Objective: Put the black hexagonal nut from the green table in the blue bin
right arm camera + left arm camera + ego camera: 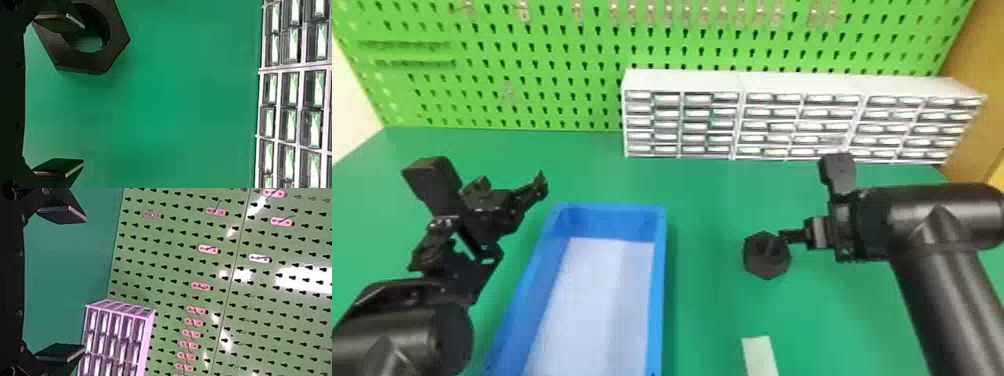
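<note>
My right gripper [794,236] is over the right half of the green table [709,210], and one finger overlaps the black hexagonal nut [756,266] in the head view. In the right wrist view my right gripper [82,96] stands open, with one finger across the hole of the nut [88,62] and the other well off to its side; whether they touch cannot be told. The blue bin [658,280] lies left of the nut. My left gripper [504,187] is parked beyond the bin's left side; the left wrist view has the left gripper [80,284] open, nothing between its fingers.
White drawer cabinets [802,85] stand along the back of the table before a green pegboard [532,65]. A pale strip [759,352] lies near the front edge, right of the bin. Inside, the bin has a whitish bottom [597,300].
</note>
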Robot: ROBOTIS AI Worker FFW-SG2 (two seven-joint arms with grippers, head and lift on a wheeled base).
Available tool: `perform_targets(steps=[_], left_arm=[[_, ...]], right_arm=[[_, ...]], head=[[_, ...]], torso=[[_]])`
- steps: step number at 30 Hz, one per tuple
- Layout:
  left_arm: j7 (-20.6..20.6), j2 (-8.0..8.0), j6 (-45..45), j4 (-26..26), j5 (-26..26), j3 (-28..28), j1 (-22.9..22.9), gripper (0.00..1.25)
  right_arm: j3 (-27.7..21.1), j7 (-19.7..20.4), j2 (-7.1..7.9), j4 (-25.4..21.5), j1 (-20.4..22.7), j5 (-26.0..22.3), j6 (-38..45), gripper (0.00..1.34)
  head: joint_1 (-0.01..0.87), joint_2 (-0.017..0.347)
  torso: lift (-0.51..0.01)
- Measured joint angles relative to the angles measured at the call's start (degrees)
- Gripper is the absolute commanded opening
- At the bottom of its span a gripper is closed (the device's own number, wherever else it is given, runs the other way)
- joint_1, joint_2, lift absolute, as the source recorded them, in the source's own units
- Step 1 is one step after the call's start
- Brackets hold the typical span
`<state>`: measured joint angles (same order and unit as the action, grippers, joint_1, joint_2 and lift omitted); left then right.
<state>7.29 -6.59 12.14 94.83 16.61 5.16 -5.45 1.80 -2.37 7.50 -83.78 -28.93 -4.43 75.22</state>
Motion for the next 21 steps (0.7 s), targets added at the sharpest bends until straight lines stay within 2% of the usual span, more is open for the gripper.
perform_targets(steps=[21], left_arm=[[0.3, 0.00, 0.3, 0.0, 0.1, 0.0, -0.1, 1.12]], right_arm=[[1.0, 0.0, -0.01, 3.3, -1.0, 0.1, -2.6, 1.24]], head=[[0.666, 0.032]], torso=[[-0.100]])
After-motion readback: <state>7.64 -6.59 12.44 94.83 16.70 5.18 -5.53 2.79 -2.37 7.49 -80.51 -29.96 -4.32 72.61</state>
